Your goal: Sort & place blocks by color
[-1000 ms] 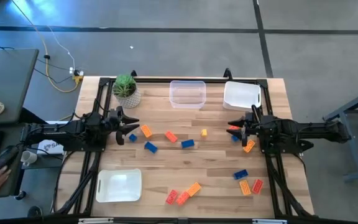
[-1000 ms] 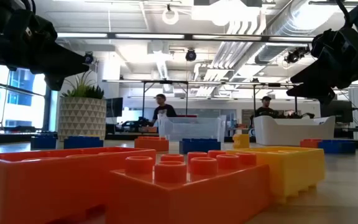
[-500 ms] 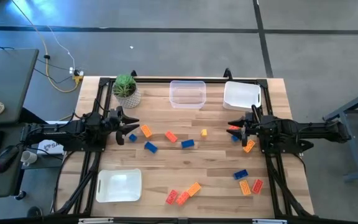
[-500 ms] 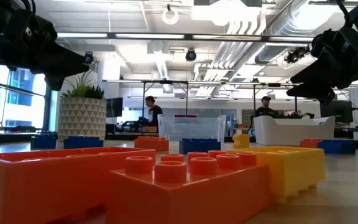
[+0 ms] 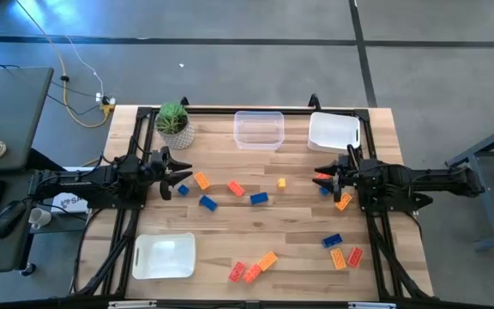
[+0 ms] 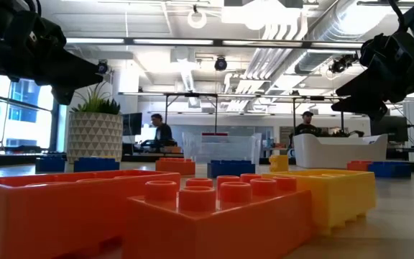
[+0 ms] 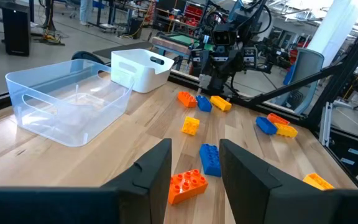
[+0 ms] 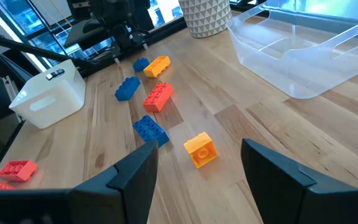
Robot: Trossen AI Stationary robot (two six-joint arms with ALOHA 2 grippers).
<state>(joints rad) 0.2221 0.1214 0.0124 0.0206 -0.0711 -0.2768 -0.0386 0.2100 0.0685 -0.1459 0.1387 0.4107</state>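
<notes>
Two arms extend level over the counter (image 5: 256,232) from opposite sides, facing each other; the left end effector (image 5: 178,178) hovers near the left edge beside a blue block and an orange block (image 5: 201,181); its fingers (image 7: 151,171) stand apart with nothing between them; the right end effector (image 5: 326,178) hovers at the right edge below the white bin (image 5: 333,131), fingers (image 8: 135,177) apart and empty, above a red block (image 5: 322,177) and just beside another orange block (image 5: 343,202).

Blocks are small studded rectangular bricks in blue, red and yellow-orange, including one small cube-like brick (image 5: 281,183); all lie loose on the counter, none in a container. A central row holds an orange-red brick (image 5: 236,188) and two blue bricks (image 5: 259,198); a cluster of red and orange bricks (image 5: 253,268) lies at the near edge; a blue, an orange and a red brick (image 5: 354,254) lie at the near right.

High and right wrist views show the second white bin (image 5: 165,256) at the near left, the clear bin (image 5: 258,130) and the potted plant (image 5: 175,123) together. Low view shows near bricks (image 6: 221,208) at stud level, and people (image 6: 161,133) in the room behind. Left wrist view shows the clear bin (image 7: 67,99) as empty.
</notes>
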